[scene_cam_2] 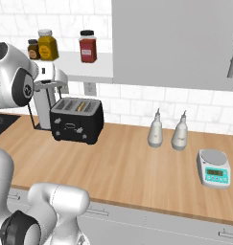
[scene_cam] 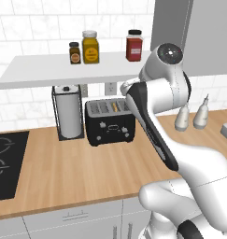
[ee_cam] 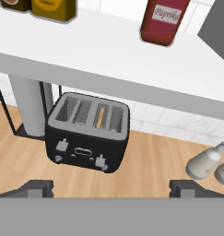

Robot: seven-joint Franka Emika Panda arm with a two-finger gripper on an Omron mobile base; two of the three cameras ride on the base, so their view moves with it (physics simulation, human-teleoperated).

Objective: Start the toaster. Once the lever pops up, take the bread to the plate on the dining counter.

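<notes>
gripper (ee_cam: 111, 186): jaws spread wide, holding nothing, poised above and in front of the toaster (ee_cam: 88, 132), well clear of it.

progress: judged as the opening stage. the toaster's levers look untouched, the bread (ee_cam: 101, 117) sits deep in the third slot from the left with only a golden edge showing, and nothing has been lifted out. left to do: press the lever, wait for the pop, pull the slice, carry it to the plate.

wood counter (scene_cam: 77, 172): warm light grain, flat, matte. the toaster stands on it against the tiled wall, touching nothing.

toaster: black, boxy, rounded corners, grey slotted top, small pale knobs and buttons on the front.

just beside it, a paper towel roll (scene_cam: 69, 114) upright in a thin black wire stand.

to the other side, well apart, two smooth grey teardrop bottles (scene_cam_2: 168, 131) and a small scale (scene_cam_2: 213, 168).

above: a plain white shelf (scene_cam: 63, 70) carrying three lidded spice jars (scene_cam: 90, 46).
</notes>
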